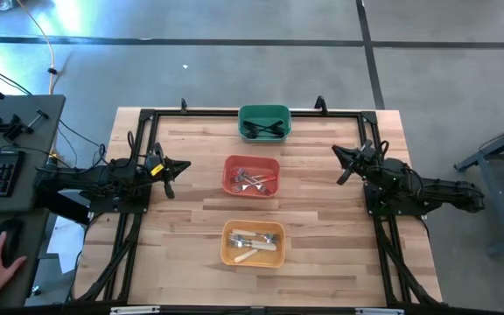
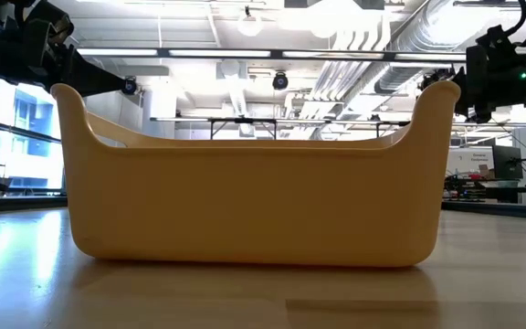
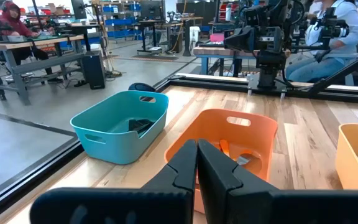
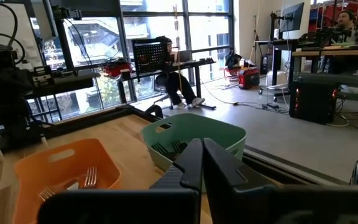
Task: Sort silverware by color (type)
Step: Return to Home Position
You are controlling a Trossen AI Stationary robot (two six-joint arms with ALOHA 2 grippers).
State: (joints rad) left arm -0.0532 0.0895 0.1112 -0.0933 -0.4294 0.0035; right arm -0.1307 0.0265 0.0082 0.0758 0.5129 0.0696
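Two grippers are idling, fingers together, left gripper [image 1: 179, 168] mid-left, right gripper [image 1: 346, 163] mid-right; any low swing is risking clipping the centre red bin [image 1: 252, 158].

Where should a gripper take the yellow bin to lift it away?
Take the yellow bin by one raised end wall, coming straight down with jaws astride its rim. The low view shows both ends standing taller than the long sides, and the forks lie low inside, clear of them. Left gripper and right gripper wait shut beside the red bin.
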